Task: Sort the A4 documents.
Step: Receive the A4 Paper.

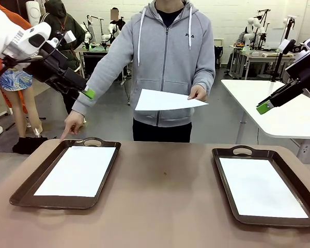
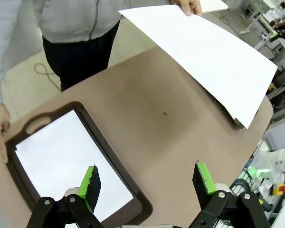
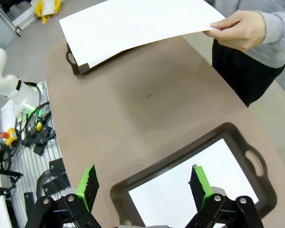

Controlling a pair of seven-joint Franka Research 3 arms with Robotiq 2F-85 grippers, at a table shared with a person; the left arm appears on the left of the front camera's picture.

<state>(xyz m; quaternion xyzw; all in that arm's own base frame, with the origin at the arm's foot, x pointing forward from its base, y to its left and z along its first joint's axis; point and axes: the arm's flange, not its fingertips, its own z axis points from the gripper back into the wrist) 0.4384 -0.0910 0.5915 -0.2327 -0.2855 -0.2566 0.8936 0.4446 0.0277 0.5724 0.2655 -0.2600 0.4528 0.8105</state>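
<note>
Across the counter (image 1: 165, 181), front: person holds a sheet (image 1: 168, 99), pointing at left tray (image 1: 26, 191) | left wrist: left tool (image 2: 147, 180) released, empty | right wrist: right tool (image 3: 143, 183) released; handover pending, next likely grasping the sheet's edge.

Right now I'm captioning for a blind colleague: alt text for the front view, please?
A person holds a plain white A4 paper sheet above a brown table and points at the left of two dark brown handled trays, each holding paper.

Sheet (image 1: 78, 171) in left tray (image 1: 26, 190), sheet (image 1: 260, 187) in right tray (image 1: 227, 191); third sheet (image 1: 165, 100) in person's hand (image 1: 197, 93) behind table (image 1: 160, 206)
</note>
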